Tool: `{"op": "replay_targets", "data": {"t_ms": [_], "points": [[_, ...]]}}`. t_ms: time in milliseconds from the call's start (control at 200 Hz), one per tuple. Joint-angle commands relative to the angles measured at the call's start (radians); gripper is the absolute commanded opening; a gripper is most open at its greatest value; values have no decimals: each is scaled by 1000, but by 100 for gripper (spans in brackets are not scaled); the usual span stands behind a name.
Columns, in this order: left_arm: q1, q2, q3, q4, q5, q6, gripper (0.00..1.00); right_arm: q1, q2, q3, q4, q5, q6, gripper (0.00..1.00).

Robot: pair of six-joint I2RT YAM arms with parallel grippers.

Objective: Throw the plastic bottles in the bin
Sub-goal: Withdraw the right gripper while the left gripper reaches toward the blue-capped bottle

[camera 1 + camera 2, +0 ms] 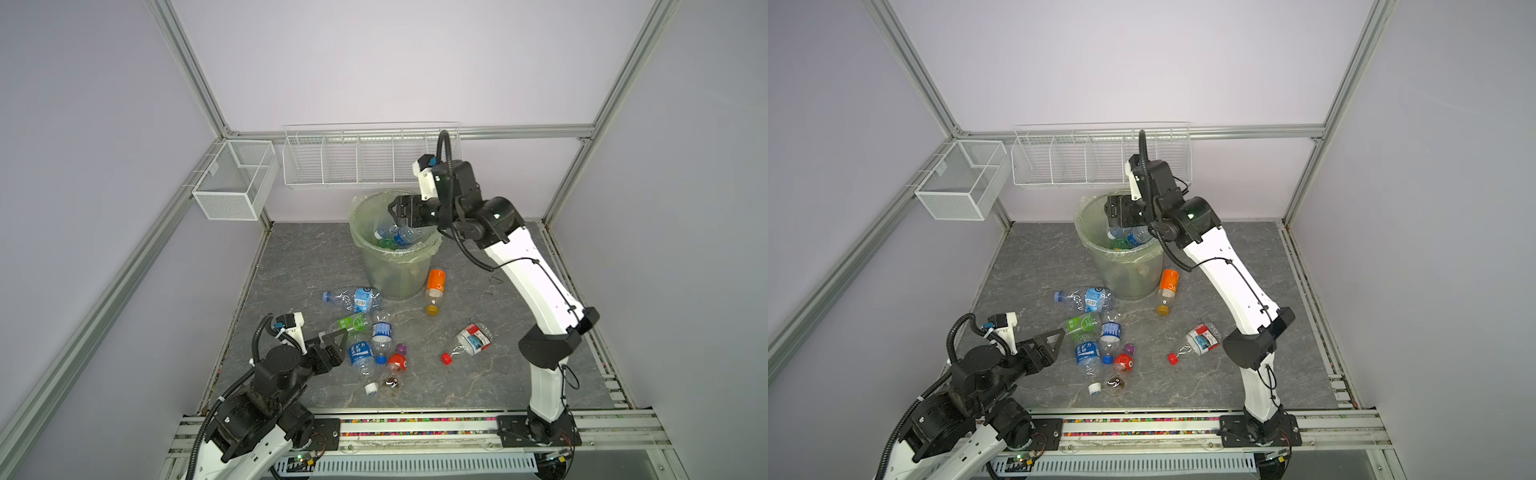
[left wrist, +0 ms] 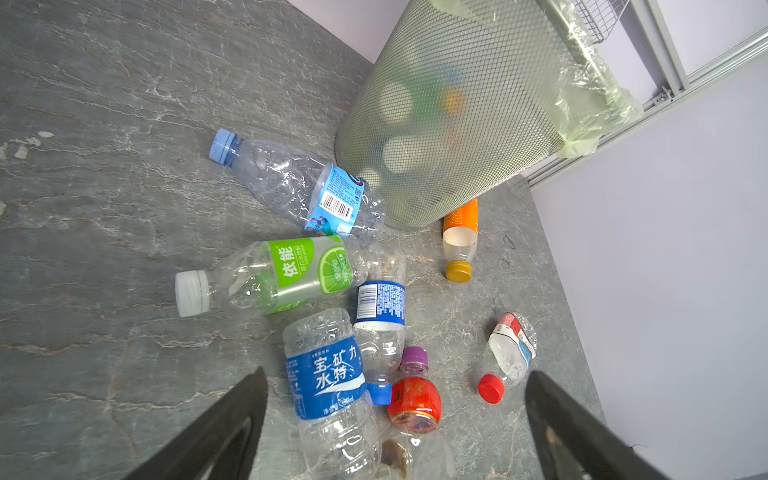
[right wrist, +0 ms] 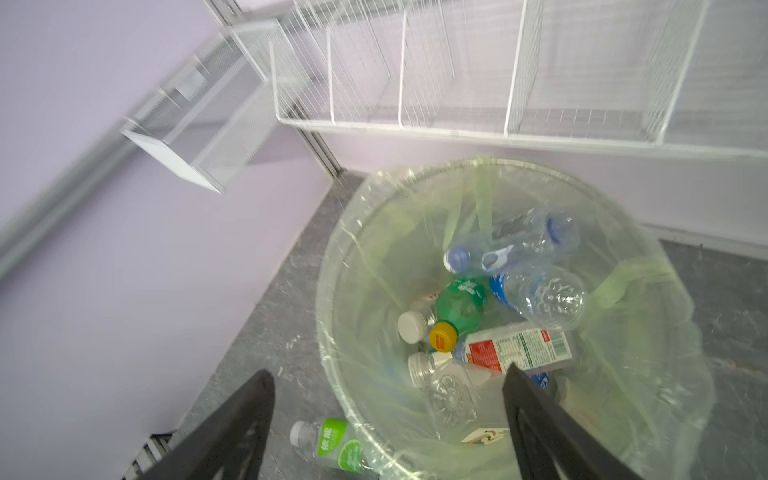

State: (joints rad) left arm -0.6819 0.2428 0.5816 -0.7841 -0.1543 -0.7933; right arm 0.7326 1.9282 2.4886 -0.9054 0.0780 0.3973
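Bin [image 1: 386,274]: one
Loose bottles [image 1: 361,297]: seven, between 4 and 7 o'clock of the bin
Bottles [image 3: 540,299] in bin: at least six visible
Arms [image 1: 540,299]: two
Wire rack [image 1: 357,166]: one
Mesh box [image 1: 228,187]: one

Clearance check: open approach over the bin mouth, crowded lane at near left.

The right gripper [image 1: 393,216] hangs over the mouth of the bin [image 1: 390,276] with its fingers [image 3: 232,424] spread and nothing between them. The bottles inside lie well below the rim. The wire rack [image 1: 370,166] stands close behind and above the rim, narrowing entry from the back. An orange bottle [image 1: 435,286] lies just beside the bin's base, and a crushed blue-labelled bottle [image 1: 353,298] lies at its front. The left gripper [image 2: 397,374] faces a packed bottle cluster [image 1: 374,340] whose bottles touch one another. The tabletop [image 1: 291,257] lies bare left of the bin. A clear patch separates the cluster from the red-capped bottle [image 1: 471,338]. The right arm [image 1: 536,291] spans above the right side.
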Motion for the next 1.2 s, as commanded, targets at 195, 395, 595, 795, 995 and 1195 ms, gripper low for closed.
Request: {"op": "replay_targets", "data": {"t_ms": [195,395,595,795,995,1195], "points": [[-6,19,12,-9,6,-29,95,32,-196,-262,136,3,9,89],[-5,61,0,-3,10,-48,94,40,-312,-408,177,16,-2,88],[-6,153,5,-10,0,-81,92,39,-428,-559,220,35,4,89],[-33,232,8,-9,-13,-89,90,40,-533,-702,251,63,11,88],[-57,319,-9,-11,-34,-110,90,39,-611,-831,284,89,26,89],[-74,393,-24,35,-29,-118,90,39,-632,-894,278,90,35,88]]}}
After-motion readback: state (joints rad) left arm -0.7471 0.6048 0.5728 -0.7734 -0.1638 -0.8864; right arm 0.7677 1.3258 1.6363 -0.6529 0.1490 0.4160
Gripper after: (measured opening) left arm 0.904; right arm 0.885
